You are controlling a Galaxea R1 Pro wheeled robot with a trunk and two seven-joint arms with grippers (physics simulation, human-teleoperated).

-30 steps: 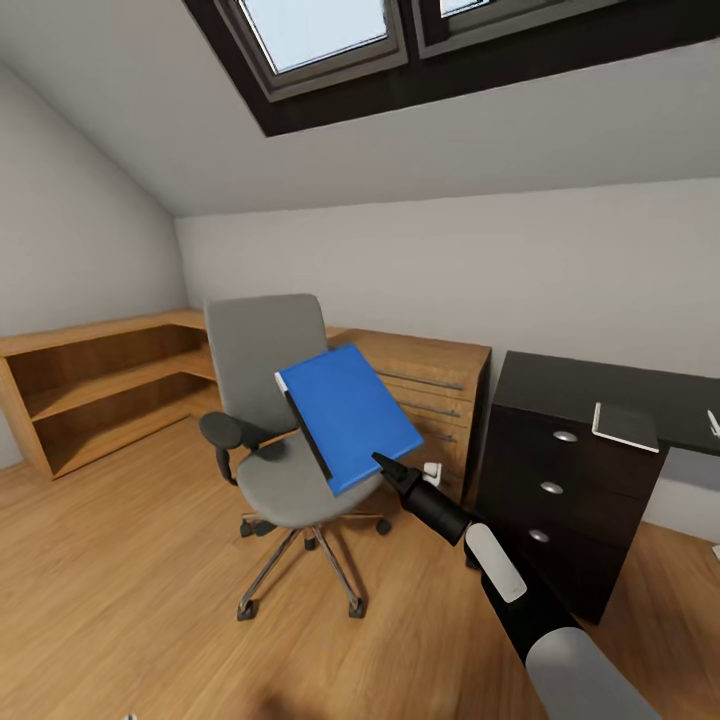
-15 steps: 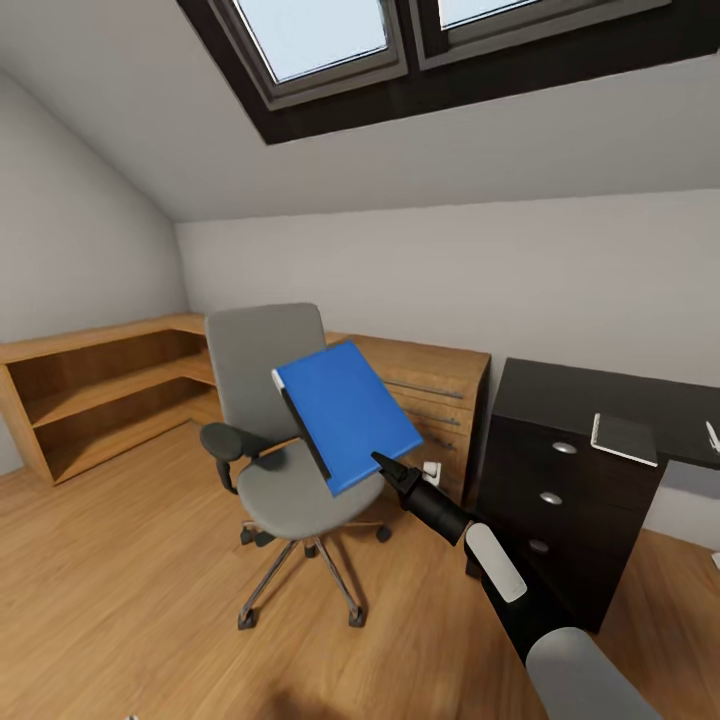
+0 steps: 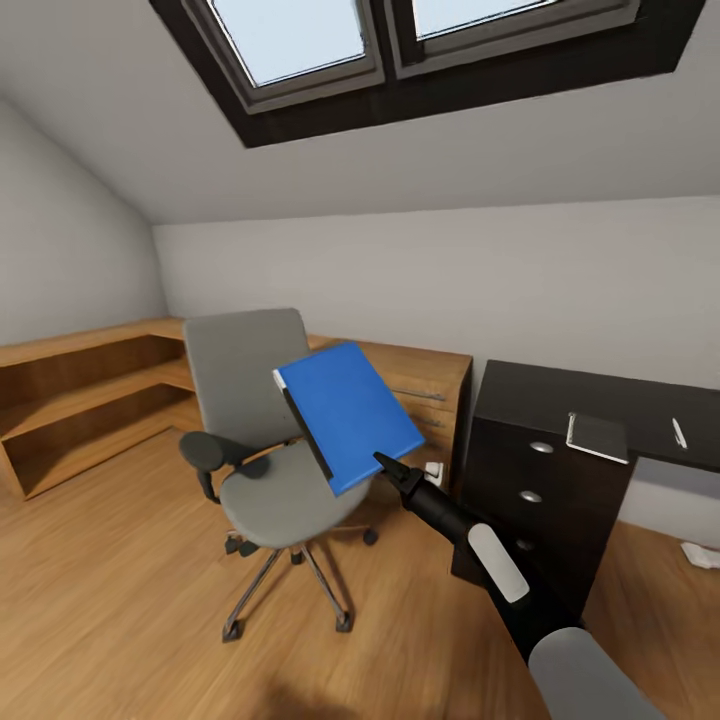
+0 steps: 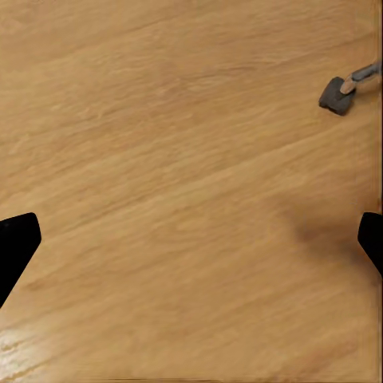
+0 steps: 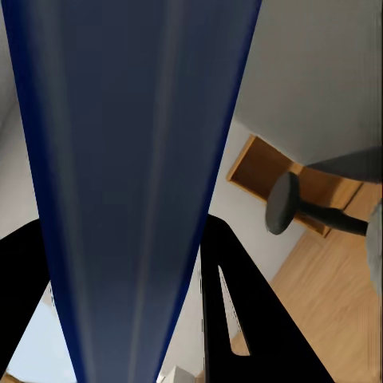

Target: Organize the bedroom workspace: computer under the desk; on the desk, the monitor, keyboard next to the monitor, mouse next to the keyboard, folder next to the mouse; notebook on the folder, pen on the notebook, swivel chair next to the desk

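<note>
My right gripper [image 3: 384, 462] is shut on the lower corner of the bright blue folder [image 3: 345, 414], which hangs tilted in the air in front of the grey swivel chair [image 3: 258, 440]. In the right wrist view the folder [image 5: 136, 175] runs edge-on between the black fingers [image 5: 239, 303]. The black-topped desk [image 3: 540, 392] with its drawer unit stands to the right; the dark notebook [image 3: 598, 437] and the white pen [image 3: 679, 432] lie on it. My left gripper [image 4: 191, 239] is open over bare wood floor, near a chair castor [image 4: 339, 94].
A light wooden dresser [image 3: 430, 385] stands between the chair and the desk. A low wooden shelf [image 3: 80, 400] runs along the left wall. A small white object [image 3: 700, 553] lies on the floor at the far right. Skylights sit overhead.
The whole head view has shifted: chair, dresser and desk sit further left in the picture, so the camera has turned right. The folder stays held in my right gripper.
</note>
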